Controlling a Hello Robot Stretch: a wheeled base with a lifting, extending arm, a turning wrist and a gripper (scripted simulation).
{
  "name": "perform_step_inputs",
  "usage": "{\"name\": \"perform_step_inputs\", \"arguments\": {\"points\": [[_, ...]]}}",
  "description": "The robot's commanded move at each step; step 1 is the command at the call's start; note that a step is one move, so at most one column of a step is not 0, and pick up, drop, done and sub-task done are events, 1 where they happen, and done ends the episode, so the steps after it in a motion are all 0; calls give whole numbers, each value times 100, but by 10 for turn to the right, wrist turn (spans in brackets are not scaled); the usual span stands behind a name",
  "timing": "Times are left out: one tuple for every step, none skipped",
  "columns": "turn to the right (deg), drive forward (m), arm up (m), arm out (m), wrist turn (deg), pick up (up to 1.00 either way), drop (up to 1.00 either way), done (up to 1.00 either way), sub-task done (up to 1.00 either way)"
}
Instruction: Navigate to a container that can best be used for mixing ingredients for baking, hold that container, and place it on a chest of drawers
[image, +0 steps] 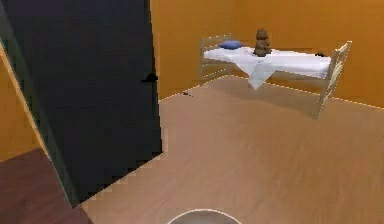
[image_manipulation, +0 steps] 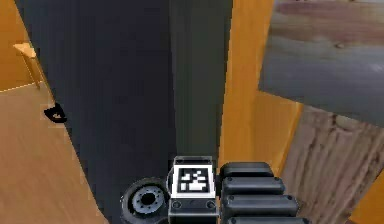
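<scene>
My gripper sits low in front of the dark door, and its far end is too indistinct for me to tell whether it grasps anything. Up and to the right of the gripper, a picture hangs on the orange wall. Ahead, a bed with a blue pillow stands across the wooden floor. A grey rounded rim shows at the forward view's bottom edge. I cannot tell whether it is the mixing container.

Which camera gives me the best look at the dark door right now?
The forward view: most of the dark door shows, with its handle and bottom edge. The arm side view crops it close up, as a dark slab with the handle at the left.
</scene>
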Motion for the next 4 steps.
{"name": "perform_step_inputs", "arguments": {"points": [[330,0,0,0,0,0,0,0,0],[0,5,0,0,0,0,0,0,0],[-450,0,0,0,0,0,0,0,0],[-330,0,0,0,0,0,0,0,0]]}}
